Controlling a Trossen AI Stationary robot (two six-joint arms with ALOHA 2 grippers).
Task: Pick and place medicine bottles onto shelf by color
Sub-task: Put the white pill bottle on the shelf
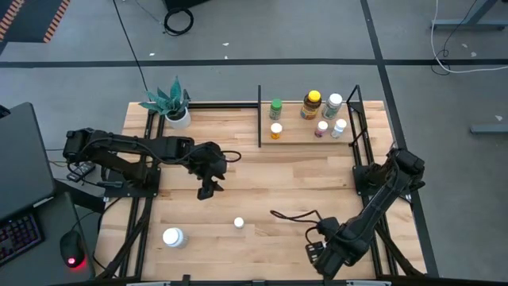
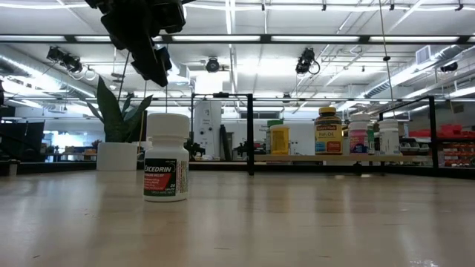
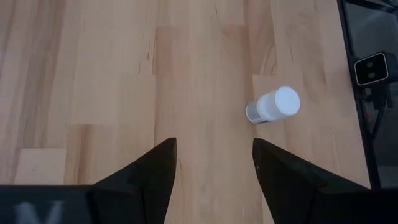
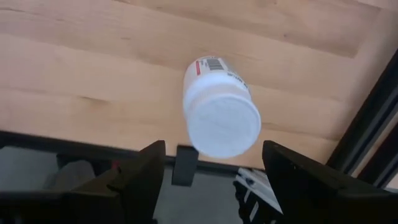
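Note:
Several medicine bottles stand on the shelf (image 1: 298,137) at the far right: a green-capped one (image 1: 275,107), an amber one (image 1: 312,103), white and pinkish ones. A small white bottle (image 1: 239,223) (image 3: 273,106) and a larger white bottle (image 1: 173,237) stand on their bases on the table. My left gripper (image 1: 208,191) (image 3: 214,146) hangs open above the table's middle, left of the small bottle. My right gripper (image 1: 321,256) (image 4: 214,146) is open at the near edge, pointing down. Below it stands another white bottle (image 4: 222,118), its cap between the fingers' lines, untouched.
A potted teal plant (image 1: 171,103) stands at the far left corner. Black uprights frame the shelf (image 2: 312,158). A cable (image 1: 294,216) loops out from my right arm above the table. The table's near edge (image 4: 74,140) runs just beside the bottle under my right gripper.

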